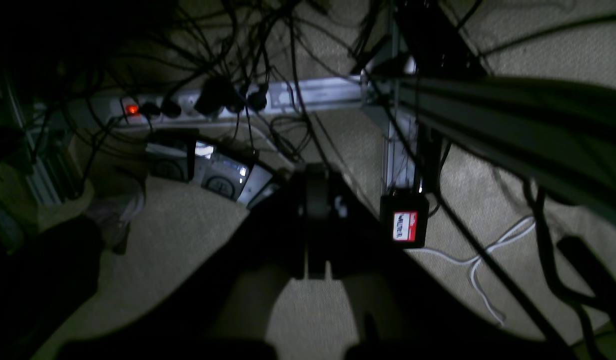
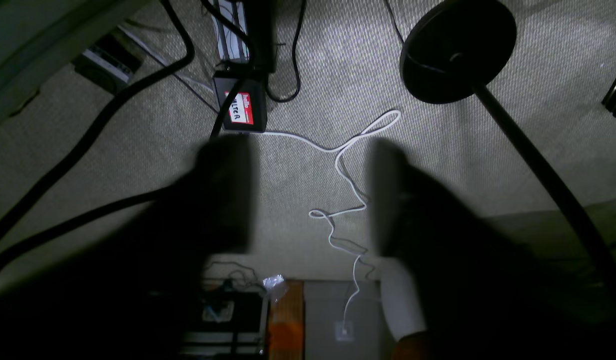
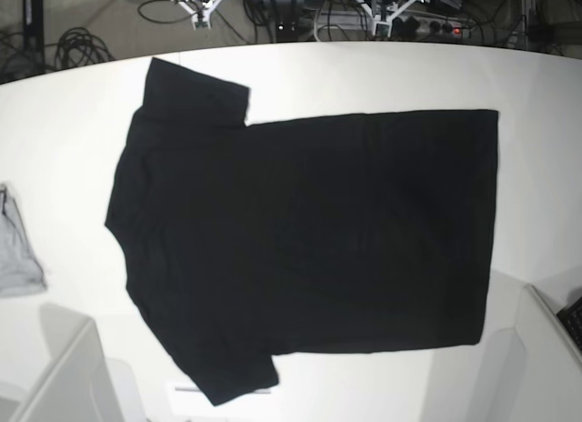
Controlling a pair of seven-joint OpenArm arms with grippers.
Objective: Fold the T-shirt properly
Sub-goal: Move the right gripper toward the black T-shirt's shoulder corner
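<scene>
The black T-shirt point(image 3: 309, 231) lies spread flat on the white table point(image 3: 382, 76) in the base view, plain side up, collar end to the left and hem to the right. Both sleeves stick out, one at the top left and one at the bottom left. Neither gripper is over the shirt. The left wrist view shows my left gripper point(image 1: 315, 220) shut with nothing in it, hanging over the carpeted floor. In the right wrist view my right gripper point(image 2: 312, 195) is open and empty, also above the floor. The shirt appears in neither wrist view.
A small light-grey garment point(image 3: 16, 249) lies at the table's left edge. White chair-like parts show at the bottom left point(image 3: 55, 376) and bottom right point(image 3: 536, 349) corners. Below the wrist cameras are cables, a power strip point(image 1: 188, 105), a black box with a red label point(image 2: 240, 107) and a round lamp base point(image 2: 457, 50).
</scene>
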